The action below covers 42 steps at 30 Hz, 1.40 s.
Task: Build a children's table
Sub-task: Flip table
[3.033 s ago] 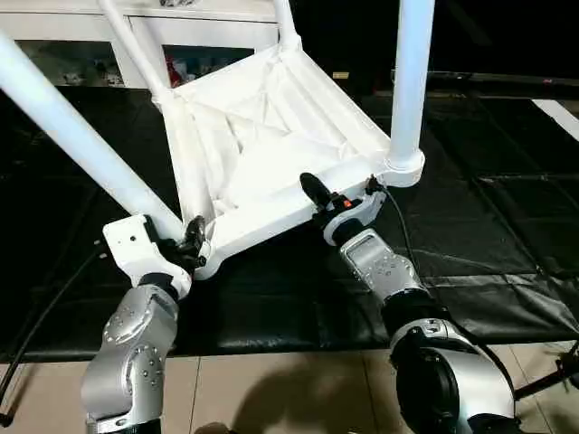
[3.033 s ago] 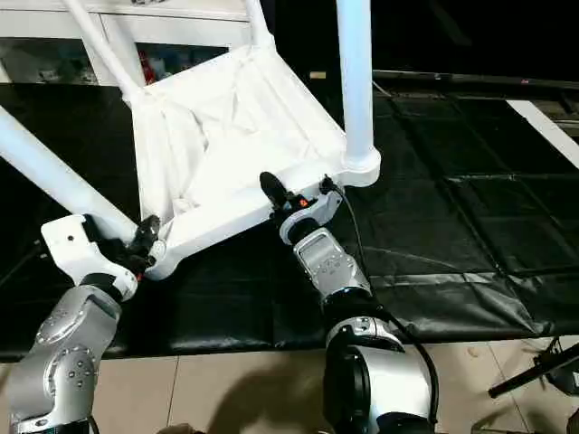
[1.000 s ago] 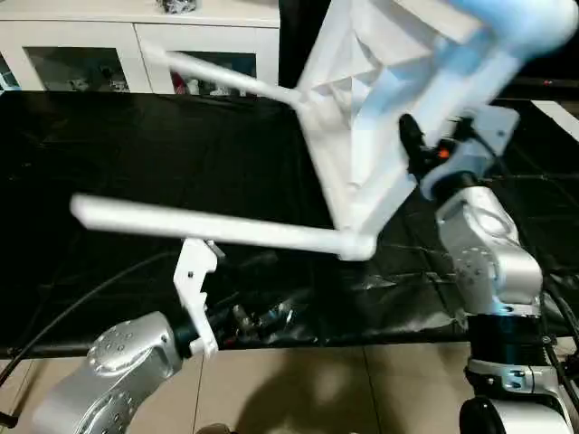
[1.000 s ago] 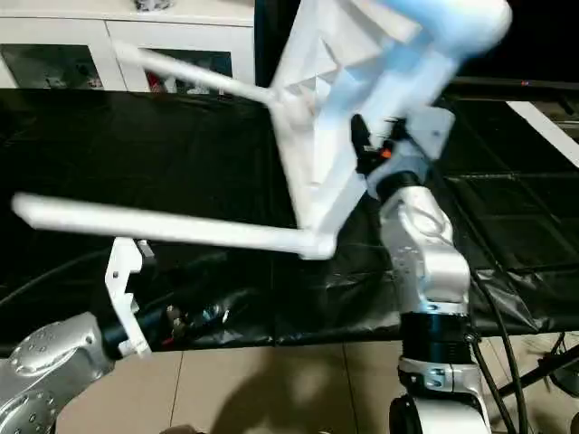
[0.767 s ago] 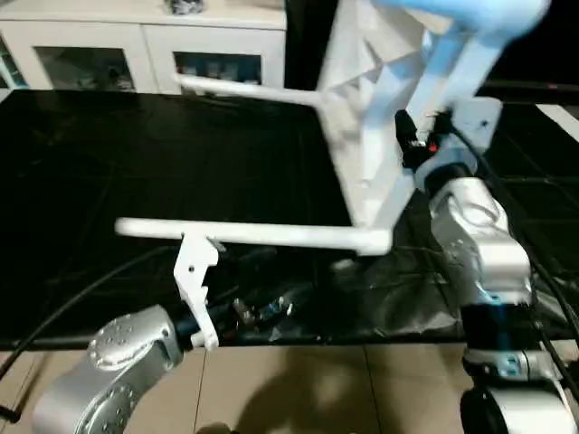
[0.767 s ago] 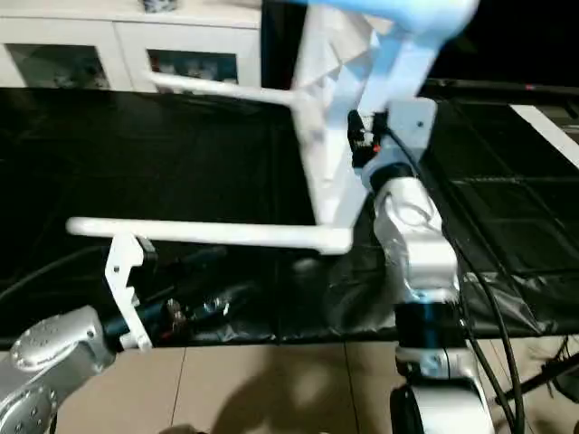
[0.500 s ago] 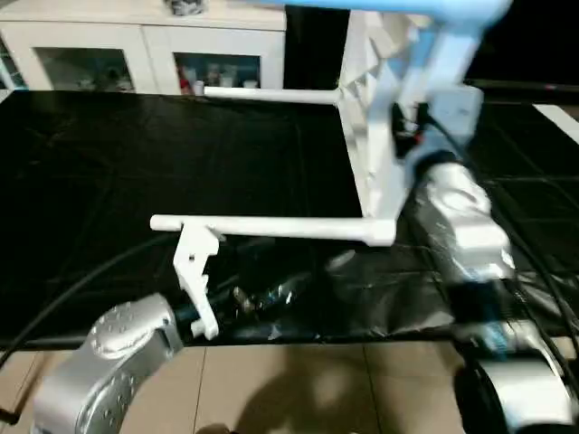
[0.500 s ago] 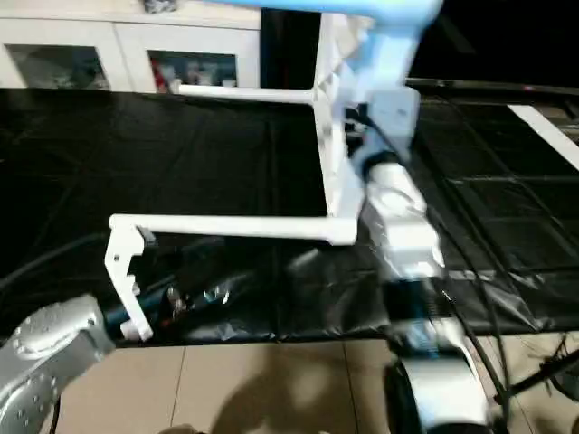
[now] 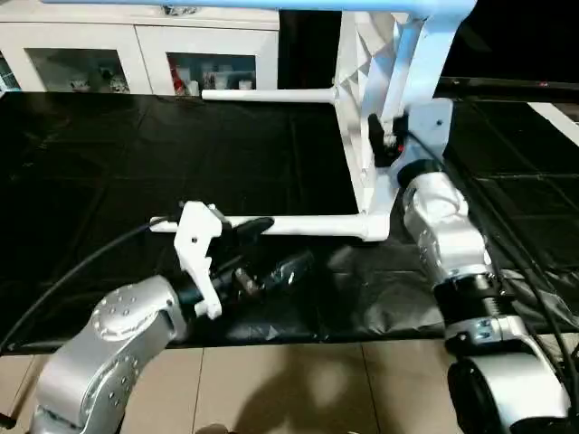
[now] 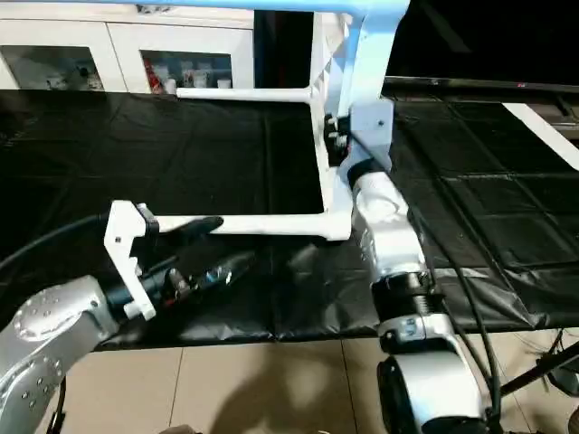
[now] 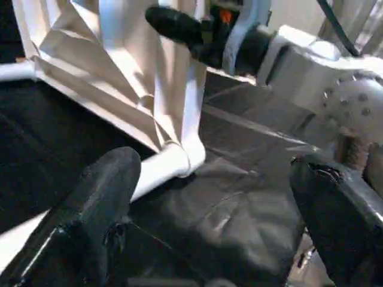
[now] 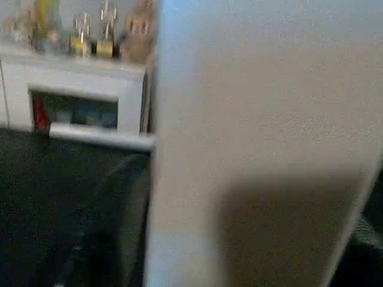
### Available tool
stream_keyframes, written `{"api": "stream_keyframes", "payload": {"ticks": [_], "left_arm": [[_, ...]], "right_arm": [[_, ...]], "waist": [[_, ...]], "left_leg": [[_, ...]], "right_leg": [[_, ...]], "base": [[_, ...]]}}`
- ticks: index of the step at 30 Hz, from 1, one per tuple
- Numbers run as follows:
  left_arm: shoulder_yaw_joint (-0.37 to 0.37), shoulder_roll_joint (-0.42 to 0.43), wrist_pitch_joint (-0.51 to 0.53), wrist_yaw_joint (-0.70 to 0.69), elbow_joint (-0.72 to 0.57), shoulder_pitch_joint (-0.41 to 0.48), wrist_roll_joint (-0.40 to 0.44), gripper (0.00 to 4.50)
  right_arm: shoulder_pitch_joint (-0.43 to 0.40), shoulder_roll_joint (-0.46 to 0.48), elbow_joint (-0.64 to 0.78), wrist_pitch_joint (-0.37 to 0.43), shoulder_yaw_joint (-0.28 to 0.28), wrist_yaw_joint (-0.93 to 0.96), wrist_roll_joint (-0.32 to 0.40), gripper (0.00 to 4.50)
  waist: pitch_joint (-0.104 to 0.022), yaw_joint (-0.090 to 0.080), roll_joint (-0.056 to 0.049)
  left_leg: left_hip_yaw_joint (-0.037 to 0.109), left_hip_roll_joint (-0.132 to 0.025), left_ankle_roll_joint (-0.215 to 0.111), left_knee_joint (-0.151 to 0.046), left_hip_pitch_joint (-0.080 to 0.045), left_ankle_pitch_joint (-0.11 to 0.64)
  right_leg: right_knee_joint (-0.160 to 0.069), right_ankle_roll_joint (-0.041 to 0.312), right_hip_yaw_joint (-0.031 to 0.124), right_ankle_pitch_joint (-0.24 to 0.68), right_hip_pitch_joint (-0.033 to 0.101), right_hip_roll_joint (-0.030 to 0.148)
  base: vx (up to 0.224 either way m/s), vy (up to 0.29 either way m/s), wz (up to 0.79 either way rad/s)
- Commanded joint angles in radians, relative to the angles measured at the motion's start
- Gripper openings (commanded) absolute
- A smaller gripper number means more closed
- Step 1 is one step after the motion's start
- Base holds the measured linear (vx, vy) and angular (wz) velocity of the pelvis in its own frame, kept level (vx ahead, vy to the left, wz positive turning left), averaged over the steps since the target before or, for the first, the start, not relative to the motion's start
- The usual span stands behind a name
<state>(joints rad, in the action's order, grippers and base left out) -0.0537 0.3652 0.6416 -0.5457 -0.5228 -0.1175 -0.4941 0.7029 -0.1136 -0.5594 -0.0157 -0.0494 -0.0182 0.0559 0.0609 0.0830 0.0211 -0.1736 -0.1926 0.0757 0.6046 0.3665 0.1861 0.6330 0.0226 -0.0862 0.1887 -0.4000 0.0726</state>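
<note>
Children's table (image 9: 380, 99) stands tipped on its side on the black mat, legs pointing left, right gripper (image 9: 375, 140) on the top's edge (grip unclear) likely steadying it, left gripper (image 9: 258, 249) spread wide, empty, by the near leg (image 9: 298, 226).

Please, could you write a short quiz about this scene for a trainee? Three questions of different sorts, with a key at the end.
1. True or false: the children's table stands upright on its four legs.
2. The left tool is: A) open, B) shut on a leg, C) shut on a cable.
3. Fill in: behind the black mat stands a white ____ with glass doors.
Key: 1 false, it lies on its side; 2 A; 3 cabinet.
</note>
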Motion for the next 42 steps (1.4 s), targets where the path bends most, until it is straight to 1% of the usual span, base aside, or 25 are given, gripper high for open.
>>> {"api": "stream_keyframes", "payload": {"ticks": [1, 5, 6, 8, 10, 11, 12, 14, 16, 17, 19, 20, 21, 22, 23, 24, 31, 33, 34, 36, 37, 39, 40, 41, 42], "left_arm": [[0.008, 0.012, -0.011, 0.012, 0.004, -0.023, 0.02, 4.5], [0.023, 0.035, -0.04, 0.065, 0.021, -0.118, 0.094, 4.5], [0.013, 0.066, -0.067, 0.072, 0.037, -0.157, 0.152, 4.5], [0.006, 0.082, -0.084, 0.072, 0.043, -0.171, 0.18, 4.5], [-0.024, 0.134, -0.145, 0.071, 0.064, -0.212, 0.274, 4.5], [-0.024, 0.134, -0.145, 0.071, 0.064, -0.212, 0.274, 4.5], [-0.041, 0.161, -0.185, 0.074, 0.078, -0.235, 0.329, 4.5], [-0.06, 0.204, -0.267, 0.099, 0.11, -0.287, 0.426, 4.5], [-0.066, 0.248, -0.371, 0.147, 0.151, -0.347, 0.539, 4.5], [-0.066, 0.249, -0.375, 0.148, 0.152, -0.348, 0.542, 4.5], [-0.056, 0.281, -0.462, 0.193, 0.187, -0.39, 0.615, 4.5], [-0.056, 0.281, -0.462, 0.193, 0.187, -0.39, 0.615, 4.5], [-0.064, 0.311, -0.53, 0.229, 0.231, -0.438, 0.684, 4.5], [-0.065, 0.32, -0.559, 0.242, 0.251, -0.459, 0.707, 4.5], [-0.065, 0.328, -0.581, 0.252, 0.267, -0.475, 0.725, 4.5], [-0.071, 0.346, -0.623, 0.274, 0.3, -0.508, 0.765, 4.5], [-0.072, 0.378, -0.749, 0.331, 0.462, -0.608, 0.846, 4.5], [-0.079, 0.38, -0.783, 0.336, 0.541, -0.644, 0.865, 4.5], [-0.082, 0.381, -0.776, 0.337, 0.567, -0.659, 0.873, 4.5], [-0.084, 0.383, -0.773, 0.342, 0.604, -0.677, 0.889, 4.5], [-0.081, 0.382, -0.774, 0.352, 0.631, -0.687, 0.899, 4.5], [-0.072, 0.373, -0.776, 0.37, 0.659, -0.699, 0.899, 4.5], [-0.064, 0.363, -0.771, 0.376, 0.667, -0.704, 0.89, 4.5], [-0.061, 0.355, -0.765, 0.384, 0.671, -0.706, 0.888, 4.5], [-0.059, 0.35, -0.759, 0.389, 0.672, -0.707, 0.887, 4.21]], "right_arm": [[-0.012, 0.005, -0.034, -0.016, 0.003, 0.004, -0.005, 3.47], [-0.014, 0.007, -0.097, -0.026, 0.003, 0.018, -0.015, 3.47], [-0.009, 0.017, -0.123, -0.033, -0.008, 0.014, -0.006, 3.47], [-0.007, 0.02, -0.133, -0.037, -0.01, 0.013, -0.005, 3.47], [0.003, 0.025, -0.162, -0.049, -0.014, 0.007, -0.004, 3.47], [0.003, 0.025, -0.162, -0.049, -0.014, 0.007, -0.004, 3.47], [0.01, 0.026, -0.178, -0.055, -0.016, 0.003, -0.001, 3.11], [0.024, 0.027, -0.21, -0.069, -0.018, 0.0, 0.001, 3.11], [0.035, 0.028, -0.232, -0.081, -0.021, -0.002, 0.003, 2.89], [0.035, 0.028, -0.232, -0.081, -0.021, -0.002, 0.003, 2.89], [0.037, 0.03, -0.232, -0.081, -0.021, -0.007, 0.004, 2.63], [0.037, 0.03, -0.232, -0.081, -0.021, -0.007, 0.004, 2.63], [0.04, 0.03, -0.238, -0.084, -0.022, -0.009, 0.004, 2.51], [0.041, 0.032, -0.24, -0.087, -0.022, -0.01, 0.003, 2.51], [0.041, 0.032, -0.241, -0.088, -0.022, -0.011, 0.003, 2.27], [0.041, 0.033, -0.242, -0.092, -0.022, -0.012, 0.001, 2.22], [0.044, 0.034, -0.252, -0.113, -0.028, -0.014, -0.001, 1.92], [0.047, 0.033, -0.252, -0.12, -0.027, -0.013, -0.005, 1.91], [0.047, 0.032, -0.249, -0.123, -0.025, -0.011, -0.01, 1.91], [0.047, 0.031, -0.241, -0.128, -0.022, -0.007, -0.016, 1.91], [0.046, 0.029, -0.235, -0.131, -0.02, -0.005, -0.022, 1.91], [0.046, 0.028, -0.23, -0.13, -0.018, -0.003, -0.027, 1.91], [0.046, 0.027, -0.227, -0.132, -0.016, -0.001, -0.03, 1.91], [0.047, 0.026, -0.224, -0.135, -0.014, 0.001, -0.035, 1.91], [0.047, 0.025, -0.221, -0.138, -0.012, 0.002, -0.038, 1.91]], "waist": [[-0.072, -0.003, -0.009], [-0.071, -0.001, -0.007], [-0.072, 0.0, -0.008], [-0.072, 0.0, -0.009], [-0.074, 0.0, -0.01], [-0.075, 0.0, -0.012], [-0.076, 0.0, -0.011], [-0.078, 0.002, -0.014], [-0.076, 0.001, -0.014], [-0.075, 0.0, -0.014], [-0.076, 0.0, -0.011], [-0.076, 0.0, -0.012], [-0.075, 0.001, -0.013], [-0.077, 0.0, -0.016], [-0.077, 0.0, -0.015], [-0.075, 0.001, -0.018], [-0.077, 0.004, -0.02], [-0.077, 0.006, -0.025], [-0.078, 0.006, -0.03], [-0.079, 0.006, -0.028], [-0.08, 0.007, -0.035], [-0.079, 0.006, -0.031], [-0.079, 0.007, -0.036], [-0.079, 0.006, -0.036], [-0.079, 0.006, -0.034]], "left_leg": [[0.007, -0.025, 0.034, -0.066, -0.008, 0.179], [0.006, -0.024, 0.033, -0.065, -0.009, 0.176], [0.007, -0.025, 0.031, -0.065, -0.008, 0.174], [0.008, -0.024, 0.03, -0.064, -0.007, 0.174], [0.01, -0.025, 0.027, -0.064, -0.004, 0.154], [0.009, -0.026, 0.029, -0.063, -0.007, 0.152], [0.009, -0.025, 0.031, -0.062, -0.005, 0.14], [0.01, -0.026, 0.031, -0.061, -0.007, 0.141], [0.011, -0.026, 0.035, -0.062, -0.006, 0.158], [0.012, -0.026, 0.035, -0.062, -0.004, 0.159], [0.012, -0.028, 0.042, -0.061, -0.004, 0.157], [0.011, -0.027, 0.041, -0.061, -0.004, 0.155], [0.011, -0.026, 0.041, -0.061, -0.003, 0.156], [0.011, -0.025, 0.043, -0.06, -0.004, 0.164], [0.011, -0.025, 0.044, -0.06, -0.005, 0.163], [0.012, -0.025, 0.047, -0.061, -0.006, 0.177], [0.014, -0.027, 0.058, -0.06, -0.006, 0.194], [0.015, -0.025, 0.058, -0.06, -0.005, 0.197], [0.016, -0.025, 0.061, -0.059, -0.007, 0.199], [0.016, -0.025, 0.063, -0.059, -0.007, 0.2], [0.017, -0.026, 0.063, -0.058, -0.007, 0.194], [0.016, -0.026, 0.062, -0.059, -0.007, 0.199], [0.017, -0.026, 0.062, -0.059, -0.007, 0.197], [0.016, -0.026, 0.062, -0.058, -0.007, 0.197], [0.016, -0.027, 0.061, -0.059, -0.007, 0.2]], "right_leg": [[-0.069, 0.115, 0.056, 0.166, 0.051, 0.054], [-0.069, 0.117, 0.056, 0.169, 0.05, 0.054], [-0.069, 0.11, 0.056, 0.174, 0.051, 0.055], [-0.068, 0.109, 0.056, 0.176, 0.05, 0.056], [-0.067, 0.108, 0.056, 0.155, 0.052, 0.056], [-0.063, 0.111, 0.056, 0.147, 0.051, 0.057], [-0.059, 0.123, 0.056, 0.123, 0.053, 0.057], [-0.056, 0.137, 0.055, 0.105, 0.05, 0.057], [-0.058, 0.136, 0.056, 0.118, 0.052, 0.059], [-0.059, 0.137, 0.056, 0.12, 0.054, 0.059], [-0.056, 0.143, 0.056, 0.119, 0.055, 0.063], [-0.057, 0.144, 0.057, 0.119, 0.054, 0.062], [-0.057, 0.146, 0.057, 0.122, 0.052, 0.062], [-0.057, 0.145, 0.057, 0.13, 0.052, 0.061], [-0.057, 0.146, 0.057, 0.13, 0.051, 0.061], [-0.059, 0.147, 0.057, 0.144, 0.049, 0.061], [-0.055, 0.164, 0.057, 0.144, 0.047, 0.066], [-0.055, 0.168, 0.057, 0.143, 0.047, 0.065], [-0.054, 0.169, 0.057, 0.138, 0.046, 0.066], [-0.054, 0.174, 0.057, 0.125, 0.047, 0.066], [-0.05, 0.182, 0.057, 0.105, 0.047, 0.067], [-0.051, 0.189, 0.057, 0.1, 0.048, 0.067], [-0.05, 0.194, 0.057, 0.094, 0.048, 0.067], [-0.05, 0.196, 0.057, 0.09, 0.048, 0.067], [-0.05, 0.199, 0.057, 0.092, 0.049, 0.067]], "base": [[0.0, 0.0, 0.0], [0.0, 0.0, 0.0], [0.0, 0.0, 0.0], [0.0, 0.0, 0.0], [0.0, 0.0, 0.0], [0.0, 0.0, 0.0], [0.0, 0.0, 0.0], [0.0, 0.0, 0.0], [0.0, 0.0, 0.0], [0.0, 0.0, 0.0], [0.0, 0.0, 0.0], [0.0, 0.0, 0.0], [0.0, 0.0, 0.0], [0.0, 0.0, 0.0], [0.0, 0.0, 0.0], [0.0, 0.0, 0.0], [0.0, 0.0, 0.0], [0.0, 0.0, 0.0], [0.0, 0.0, 0.0], [0.0, 0.0, 0.0], [0.0, 0.0, 0.0], [0.0, 0.0, 0.0], [0.0, 0.0, 0.0], [0.0, 0.0, 0.0], [0.0, 0.0, 0.0]]}}
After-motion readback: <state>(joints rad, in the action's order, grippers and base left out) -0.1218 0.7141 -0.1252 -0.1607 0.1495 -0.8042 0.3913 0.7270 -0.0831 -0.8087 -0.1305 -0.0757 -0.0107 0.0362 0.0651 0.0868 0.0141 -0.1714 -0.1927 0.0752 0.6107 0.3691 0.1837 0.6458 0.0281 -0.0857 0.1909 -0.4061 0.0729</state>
